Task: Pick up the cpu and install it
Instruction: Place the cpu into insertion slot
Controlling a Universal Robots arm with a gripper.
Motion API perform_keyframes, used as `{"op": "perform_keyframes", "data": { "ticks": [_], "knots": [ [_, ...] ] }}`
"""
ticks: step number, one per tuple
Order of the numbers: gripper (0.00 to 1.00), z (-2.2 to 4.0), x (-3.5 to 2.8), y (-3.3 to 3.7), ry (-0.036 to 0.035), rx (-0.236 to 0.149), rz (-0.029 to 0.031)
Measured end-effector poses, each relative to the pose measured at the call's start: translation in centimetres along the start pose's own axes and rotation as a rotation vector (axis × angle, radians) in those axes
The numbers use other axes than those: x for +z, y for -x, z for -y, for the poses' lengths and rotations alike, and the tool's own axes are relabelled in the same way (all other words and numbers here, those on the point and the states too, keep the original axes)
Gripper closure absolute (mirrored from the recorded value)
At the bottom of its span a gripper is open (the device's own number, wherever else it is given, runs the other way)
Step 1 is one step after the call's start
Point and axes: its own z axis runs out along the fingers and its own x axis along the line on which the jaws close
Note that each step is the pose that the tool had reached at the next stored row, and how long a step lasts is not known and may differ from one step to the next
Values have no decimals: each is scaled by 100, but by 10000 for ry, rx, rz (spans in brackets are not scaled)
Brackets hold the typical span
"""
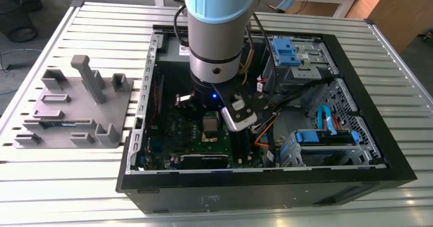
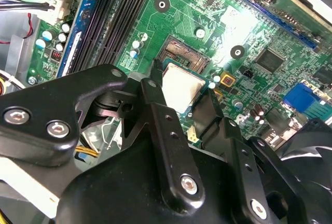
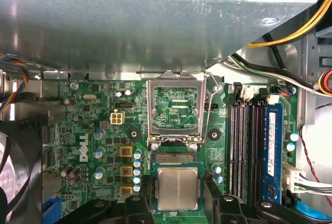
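The gripper [image 2: 181, 85] is clenched on the cpu [image 3: 178, 187], with a finger [image 2: 158, 105] pressed against each of two opposite edges. The cpu sits partly over the open socket [image 3: 174, 156] on the motherboard [image 3: 93, 130]. The socket's load plate [image 3: 176, 110] stands raised. Memory slots [image 3: 244, 146] run alongside, inside the case [image 1: 271, 186].

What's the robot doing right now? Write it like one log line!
gripper: shut on cpu | place: at open socket on motherboard | seated: cannot tell | latch frame: flipped open
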Motion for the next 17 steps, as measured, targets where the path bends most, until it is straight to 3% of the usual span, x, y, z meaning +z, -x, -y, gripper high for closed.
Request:
{"op": "perform_keyframes", "data": {
  "ticks": [11,17],
  "knots": [
    [53,69,67,-1,-2,21,-1],
    [53,72,110,0,-10,268,-2]
  ]
}}
